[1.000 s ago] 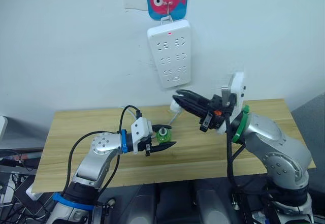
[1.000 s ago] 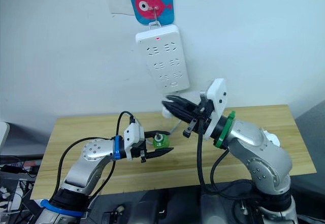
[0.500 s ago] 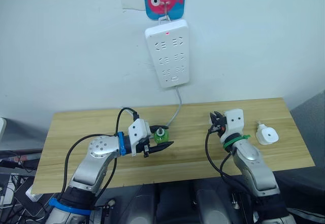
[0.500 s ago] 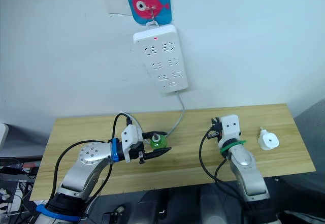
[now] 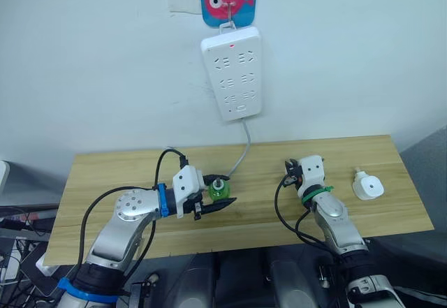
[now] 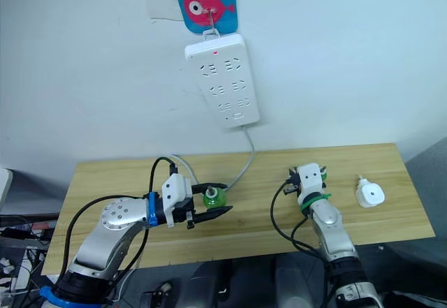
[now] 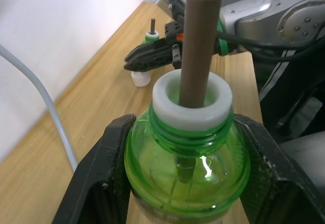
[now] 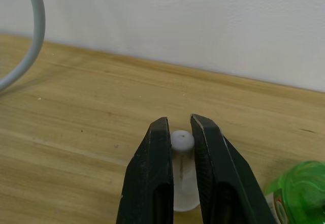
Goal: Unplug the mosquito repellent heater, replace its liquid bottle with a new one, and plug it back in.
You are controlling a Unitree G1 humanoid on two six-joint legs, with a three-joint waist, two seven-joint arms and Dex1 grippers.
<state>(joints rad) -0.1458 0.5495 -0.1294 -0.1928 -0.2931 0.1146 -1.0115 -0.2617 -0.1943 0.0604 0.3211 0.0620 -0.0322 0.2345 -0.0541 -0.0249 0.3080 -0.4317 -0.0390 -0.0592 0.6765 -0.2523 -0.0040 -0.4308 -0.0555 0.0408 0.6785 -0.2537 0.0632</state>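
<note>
One step looks done: heater (image 5: 368, 186) unplugged, lying on the surface well outboard of my right jaws (image 5: 288, 171). Those are all but closed, holding a white cap (image 8: 182, 140). My left jaws (image 5: 227, 189) clamp a green bottle (image 7: 187, 158). Remaining, I judge: fit bottle, replug into strip (image 5: 232, 74).

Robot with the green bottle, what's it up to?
The left end effector grips a green bottle with its brown wick sticking up. The right end effector is down at a small white cap on the table. The white heater lies unplugged on the table, away from the power strip on the wall.
</note>
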